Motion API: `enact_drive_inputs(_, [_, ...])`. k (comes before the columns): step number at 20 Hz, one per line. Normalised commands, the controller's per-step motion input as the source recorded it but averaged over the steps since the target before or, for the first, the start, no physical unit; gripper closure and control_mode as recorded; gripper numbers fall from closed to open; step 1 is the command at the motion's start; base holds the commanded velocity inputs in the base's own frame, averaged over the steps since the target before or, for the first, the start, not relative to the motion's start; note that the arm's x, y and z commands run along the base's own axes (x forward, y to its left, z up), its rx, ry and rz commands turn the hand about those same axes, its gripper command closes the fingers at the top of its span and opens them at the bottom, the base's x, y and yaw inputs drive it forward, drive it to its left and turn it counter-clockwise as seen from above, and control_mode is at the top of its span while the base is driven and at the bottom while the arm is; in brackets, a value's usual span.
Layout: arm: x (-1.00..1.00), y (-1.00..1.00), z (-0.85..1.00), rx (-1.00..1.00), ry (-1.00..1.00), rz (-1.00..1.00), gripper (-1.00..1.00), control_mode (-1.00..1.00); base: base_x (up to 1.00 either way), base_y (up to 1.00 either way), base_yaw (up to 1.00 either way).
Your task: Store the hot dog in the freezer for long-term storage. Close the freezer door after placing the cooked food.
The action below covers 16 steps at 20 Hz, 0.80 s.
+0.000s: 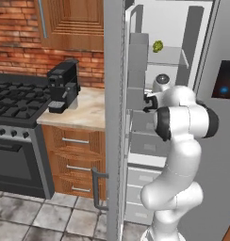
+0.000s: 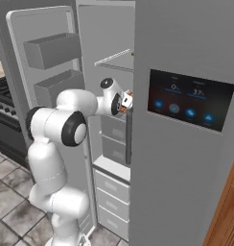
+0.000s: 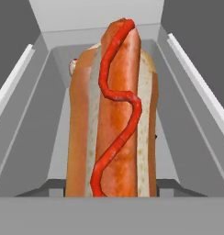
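We are pinching the hot dog (image 3: 111, 114) in our hand (image 2: 124, 102), holding it inside the freezer (image 2: 109, 43) over a pale grey drawer (image 3: 54, 114). The freezer door (image 1: 113, 117) is standing wide open beside our arm (image 1: 180, 155).

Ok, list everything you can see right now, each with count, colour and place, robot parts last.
hot dog: one, red-orange in tan bun, held in the claw, inside the freezer
freezer: one, white walls, grey shelves and drawers, open
freezer door: one, grey, swung open, bins inside
green food: one, on upper shelf
fridge door with display: one, grey, right of freezer
coffee machine: one, black, on counter
stove: one, black, left of counter
arm: one, white, reaching into freezer
claw: one, shut on hot dog
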Motion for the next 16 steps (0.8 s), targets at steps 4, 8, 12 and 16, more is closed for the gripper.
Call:
enact_drive_inputs(4, [0.58,-0.17,0.0,0.0,0.03,0.01,1.0,-1.0,0.0,0.0,0.0])
enact_drive_inputs(8, [0.52,-0.19,-0.01,0.0,0.06,0.02,1.0,-1.0,0.0,0.0,0.0])
enact_drive_inputs(12, [0.57,-0.17,-0.13,0.0,0.09,0.0,1.0,-1.0,0.0,0.0,0.0])
enact_drive_inputs(16, [0.61,-0.28,-0.19,0.0,0.09,0.0,1.0,-1.0,0.0,0.0,0.0])
